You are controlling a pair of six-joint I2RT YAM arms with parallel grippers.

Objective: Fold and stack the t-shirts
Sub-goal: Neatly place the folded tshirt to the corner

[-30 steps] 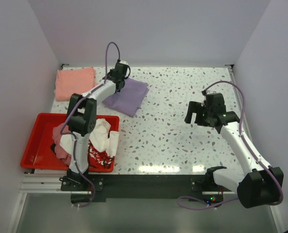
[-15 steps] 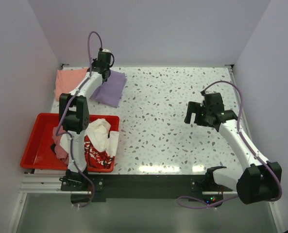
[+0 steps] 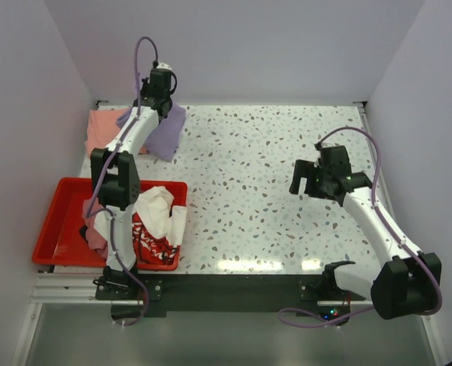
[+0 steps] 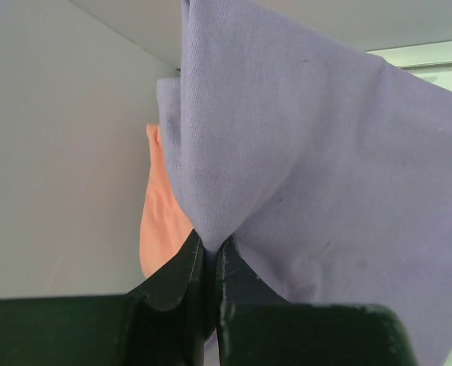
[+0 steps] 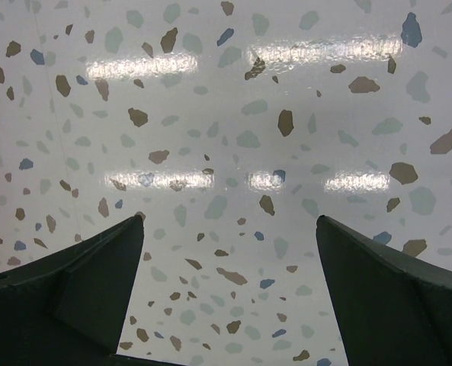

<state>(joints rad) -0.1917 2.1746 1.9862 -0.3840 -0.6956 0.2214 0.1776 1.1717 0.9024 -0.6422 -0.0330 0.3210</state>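
Between the pressed-together fingers [image 4: 172,280] of the left gripper [image 4: 208,253], a fold of the lavender t-shirt [image 4: 309,175] is being pinched, its cloth draping away above and to the right of the tips. Just left of those fingers, the salmon t-shirt [image 4: 161,221] is peeking out from behind the lavender cloth. The right gripper [image 5: 227,219] is hovering over the speckled table [image 5: 233,91], its fingers spreading wide with only tabletop showing between them.

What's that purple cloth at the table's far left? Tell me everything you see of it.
A plain lavender-purple t-shirt, soft knit cloth, no print. The left gripper pinches a bunched edge in its shut jaws, so it drapes in folds from there. It lies near the table's far left corner, partly over the salmon-pink shirt.
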